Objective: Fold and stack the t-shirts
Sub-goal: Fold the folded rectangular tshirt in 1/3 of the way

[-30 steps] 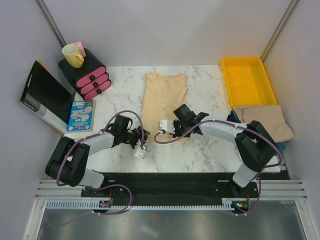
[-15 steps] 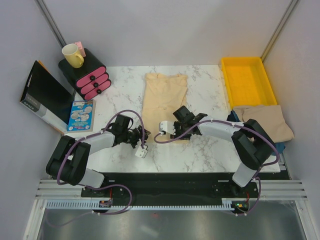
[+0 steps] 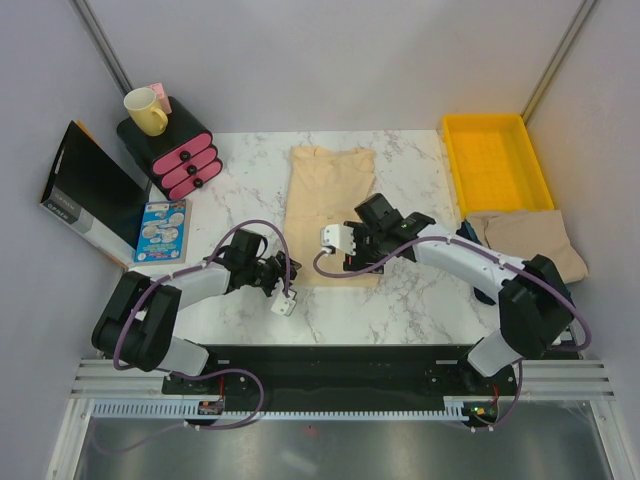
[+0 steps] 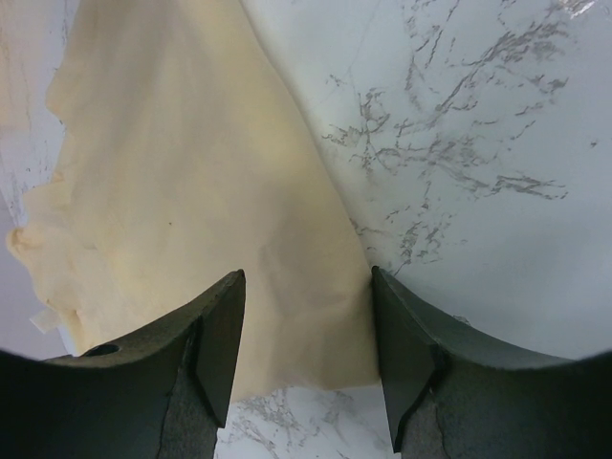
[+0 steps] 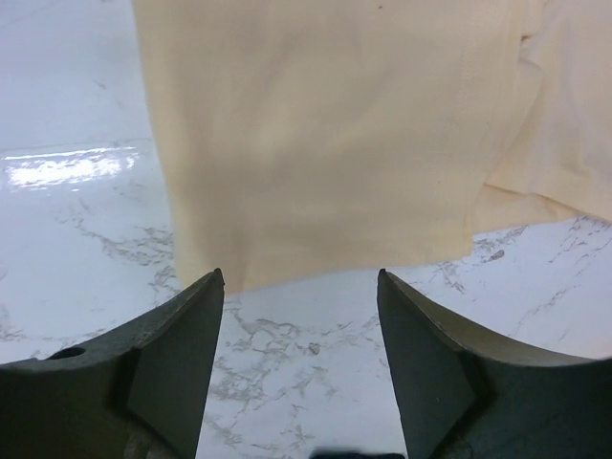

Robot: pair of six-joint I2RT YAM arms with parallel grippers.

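A pale cream t-shirt lies folded into a long strip down the middle of the marble table. My left gripper is at its near left corner, open. In the left wrist view that t-shirt corner lies between the spread fingers, with the gripper not closed on it. My right gripper hovers over the near right part of the strip, open. In the right wrist view the gripper has bare marble between its fingers and the t-shirt's edge just ahead. A second, beige t-shirt sits folded at the right edge.
A yellow tray stands at the back right, just behind the beige t-shirt. At the back left are a pink drawer unit with a yellow mug, a black box and a blue booklet.
My right gripper has opened, let go of the cream t-shirt and risen straight up from it. The left arm has stayed where it was, still open.
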